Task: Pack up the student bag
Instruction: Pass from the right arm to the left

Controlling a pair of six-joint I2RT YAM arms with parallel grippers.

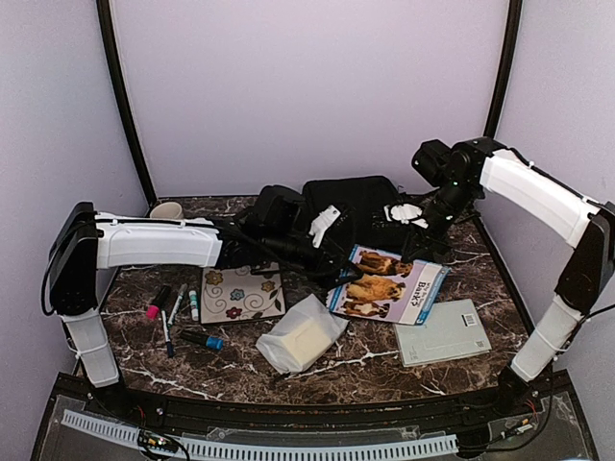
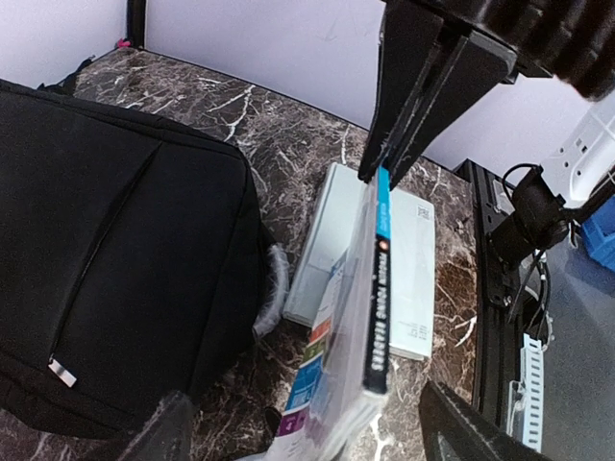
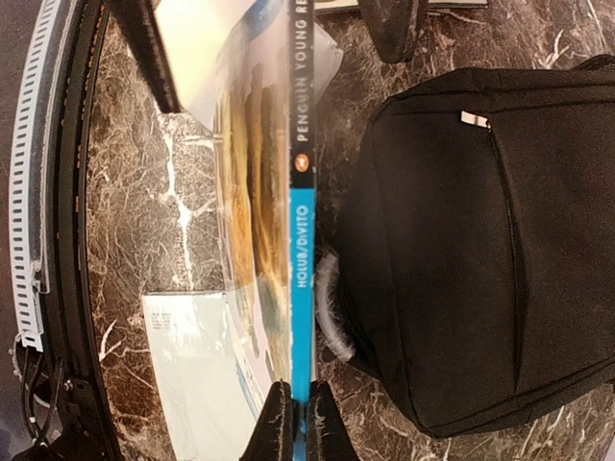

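Top external view: large black fabric backpack [image 1: 360, 197] lies at 12 o'clock, no opening showing (packing looks unstarted), right gripper [image 3: 300, 408] pinched tight on a thin paperback's blue-and-black spine [image 3: 300, 240], left gripper [image 2: 317, 427] spread wide, empty, straddling it; coloured markers [image 1: 173, 307] and pale grey notebook [image 1: 444, 331] await.

The student bag [image 1: 356, 206] lies at the back middle of the table [image 1: 384, 370]. The book [image 1: 387, 284] is before it, a booklet [image 1: 444, 331] right of the book, markers [image 1: 193, 305] at the far left.
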